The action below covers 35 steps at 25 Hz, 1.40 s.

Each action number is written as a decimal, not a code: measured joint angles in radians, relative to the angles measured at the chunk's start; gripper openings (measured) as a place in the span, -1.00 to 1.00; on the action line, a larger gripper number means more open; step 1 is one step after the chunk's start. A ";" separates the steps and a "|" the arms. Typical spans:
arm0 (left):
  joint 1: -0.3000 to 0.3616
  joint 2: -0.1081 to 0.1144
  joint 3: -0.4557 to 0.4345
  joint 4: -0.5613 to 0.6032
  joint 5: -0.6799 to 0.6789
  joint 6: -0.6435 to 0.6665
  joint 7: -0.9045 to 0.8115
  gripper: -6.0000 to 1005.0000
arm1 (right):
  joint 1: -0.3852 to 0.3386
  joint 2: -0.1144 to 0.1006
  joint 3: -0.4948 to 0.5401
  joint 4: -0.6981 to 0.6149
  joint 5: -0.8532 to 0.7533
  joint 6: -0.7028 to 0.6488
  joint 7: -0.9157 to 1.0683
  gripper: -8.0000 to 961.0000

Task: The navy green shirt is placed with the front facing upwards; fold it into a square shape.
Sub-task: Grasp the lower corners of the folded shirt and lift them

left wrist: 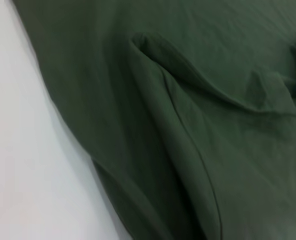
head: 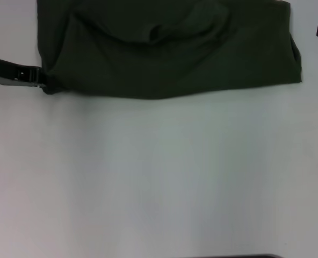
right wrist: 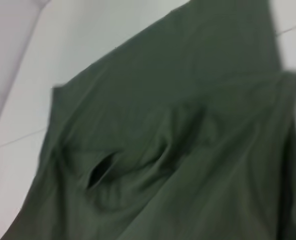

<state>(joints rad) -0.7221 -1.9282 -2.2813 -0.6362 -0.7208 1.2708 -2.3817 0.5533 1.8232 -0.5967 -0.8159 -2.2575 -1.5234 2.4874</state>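
A: Where's the shirt [head: 170, 51] now?

B: At the far edge of the white counter [head: 159, 177], already gathered into a wide band. Only plain green shows, with no lettering, and there's a loose hump with a dark pocket in the upper middle. The near edge bows slightly.

A: And the arms?

B: The left gripper [head: 41, 78] reaches in from the left, right at the shirt's near left corner. The cloth bunches there, so it looks pinched, and the jaws most likely have the fabric, but I can't tell how far they're closed. The right gripper isn't clearly visible in the head view; its wrist camera just looks over the shirt from above.

A: So which step is this?

B: I'd judge mid-fold: the shape is a wide rectangle, not a square, and the top layer is slack.

A: What does the next move need?

B: Probably a firm hold on that left corner, with the right gripper moving in to take the near right corner, keeping layers aligned. The hump should be flattened, or the square will come out lumpy.
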 joint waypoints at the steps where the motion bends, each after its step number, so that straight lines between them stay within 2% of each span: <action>1: 0.001 0.002 -0.006 0.000 0.000 0.010 0.000 -0.91 | 0.004 0.000 -0.003 0.000 -0.002 0.013 0.001 0.94; 4: 0.003 0.006 -0.021 0.000 0.000 0.024 -0.002 -0.91 | 0.025 0.008 -0.016 0.002 -0.056 0.050 0.002 0.94; 6: 0.004 0.005 -0.024 0.000 0.000 0.026 -0.007 -0.91 | 0.049 0.022 -0.027 0.008 -0.128 0.082 0.001 0.94; 8: 0.005 0.004 -0.024 0.000 0.000 0.027 -0.010 -0.91 | 0.069 0.040 -0.039 0.011 -0.191 0.123 -0.007 0.94; 12: 0.001 0.001 -0.023 0.000 0.000 0.031 -0.021 -0.91 | 0.094 0.093 -0.064 0.013 -0.245 0.200 -0.022 0.94; 15: -0.002 0.000 -0.023 0.000 0.000 0.034 -0.025 -0.91 | 0.107 0.113 -0.074 0.033 -0.248 0.230 -0.021 0.94; 22: -0.003 -0.003 -0.026 0.000 0.000 0.027 -0.028 -0.91 | 0.125 0.116 -0.076 0.110 -0.249 0.265 -0.021 0.94; 29: -0.005 -0.010 -0.026 -0.001 0.000 0.014 -0.028 -0.91 | 0.116 0.111 -0.080 0.106 -0.271 0.264 -0.027 0.94; 35: -0.009 -0.011 -0.026 0.001 0.000 0.011 -0.031 -0.91 | 0.123 0.120 -0.089 0.108 -0.276 0.273 -0.050 0.94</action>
<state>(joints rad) -0.7307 -1.9389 -2.3071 -0.6349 -0.7210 1.2814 -2.4130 0.6761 1.9432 -0.6858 -0.7082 -2.5339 -1.2501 2.4371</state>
